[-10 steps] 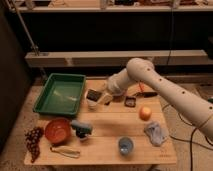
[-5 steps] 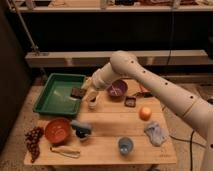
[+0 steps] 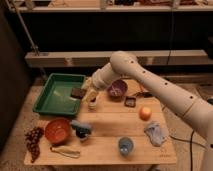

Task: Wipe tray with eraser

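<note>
1. clenching the gripper (image 3: pixel 83 94) on the eraser (image 3: pixel 77 92), holding it at the right side of the tray (image 3: pixel 52 102), just inside the rim and still high above the floor.
2. risking a snag on the raised rim if descending this near the edge, likely twisting the eraser out of the grip.
3. risking a leftward slide of the light tray if pressing hard while sweeping, with nothing bracing it.
4. risking a knock to the small pale item (image 3: pixel 92 103) just beside the wrist, or to the purple bowl (image 3: pixel 117 90) near the forearm, if swinging low.
5. risking a stroke through air, never touching the tray floor, if travelling too high.
</note>
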Available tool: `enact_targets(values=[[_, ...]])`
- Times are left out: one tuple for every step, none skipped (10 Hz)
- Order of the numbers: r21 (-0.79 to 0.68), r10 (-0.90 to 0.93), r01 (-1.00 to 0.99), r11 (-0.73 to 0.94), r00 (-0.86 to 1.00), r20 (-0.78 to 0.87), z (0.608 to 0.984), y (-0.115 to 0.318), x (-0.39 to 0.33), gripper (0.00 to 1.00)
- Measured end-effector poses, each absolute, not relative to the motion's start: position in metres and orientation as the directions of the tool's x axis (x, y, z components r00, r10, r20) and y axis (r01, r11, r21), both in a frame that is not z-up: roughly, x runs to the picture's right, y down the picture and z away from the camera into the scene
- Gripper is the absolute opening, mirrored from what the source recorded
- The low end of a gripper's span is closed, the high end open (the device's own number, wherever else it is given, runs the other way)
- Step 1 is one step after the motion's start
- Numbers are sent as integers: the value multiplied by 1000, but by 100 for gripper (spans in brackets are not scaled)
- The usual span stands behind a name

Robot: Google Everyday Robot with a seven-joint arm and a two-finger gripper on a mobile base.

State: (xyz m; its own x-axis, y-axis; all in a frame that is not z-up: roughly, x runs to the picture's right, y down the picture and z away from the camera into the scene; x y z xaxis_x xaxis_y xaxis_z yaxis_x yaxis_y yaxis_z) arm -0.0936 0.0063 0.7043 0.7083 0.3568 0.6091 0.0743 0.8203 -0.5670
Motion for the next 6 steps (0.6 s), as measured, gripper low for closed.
enact_targets(values=[[-565, 354, 87, 821, 698, 622, 706, 3, -97, 0], [-563, 352, 101, 820, 687, 636, 710, -2, -103, 0], [-561, 345, 124, 819, 674, 653, 720, -14, -119, 0], [-561, 339, 145, 815, 666, 664, 732, -25, -139, 0], [-560, 333, 159, 813, 662, 671, 742, -32, -157, 0], [-557, 323, 175, 812, 660, 678, 752, -41, -179, 0]])
